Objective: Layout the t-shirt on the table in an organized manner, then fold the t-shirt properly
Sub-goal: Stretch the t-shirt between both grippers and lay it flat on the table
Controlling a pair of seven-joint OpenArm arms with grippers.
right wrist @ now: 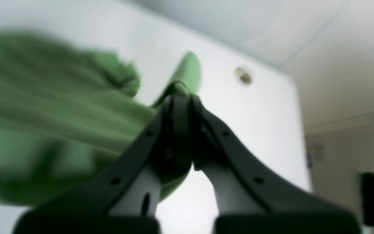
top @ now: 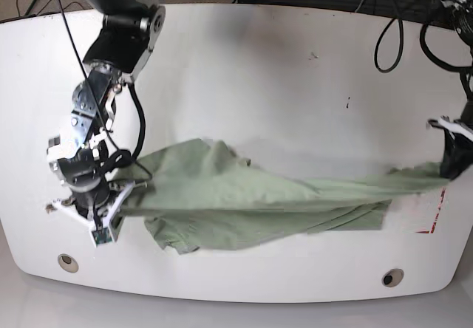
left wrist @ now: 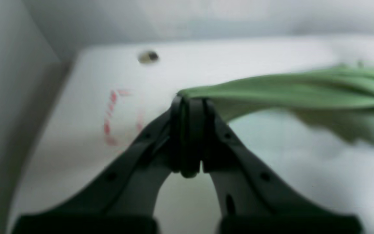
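- T-shirt (top: 244, 199), pale green, stretched in a long band across the near half of the white tabletop (top: 251, 69), pulled out between the two arms.
- Left gripper (left wrist: 189, 99) at the tabletop's edge on the base view's right, jaws clamped together on one end of the shirt; cloth runs away from the tips in a taut ridge, lifted above the surface with a shadow beneath.
- Right gripper (right wrist: 181, 92) on the base view's left, jaws likewise pressed closed on the other end of the shirt, a small fold of cloth poking up past the tips.
- Middle of the shirt sagging onto the tabletop, wrinkled, with a sleeve or loose flap (top: 171, 239) hanging toward the near edge.
- Red-marked rectangle (top: 436, 213) just below the end held by the left gripper, partly covered by cloth in the base view.
- Two round holes near the front edge: one (top: 67, 261) below the right gripper, one (top: 392, 277) toward the left gripper's side.
- Black cables (top: 388, 43) looping at the far corner behind the left arm.
- Both wrist views blurred; seams and collar not distinguishable.
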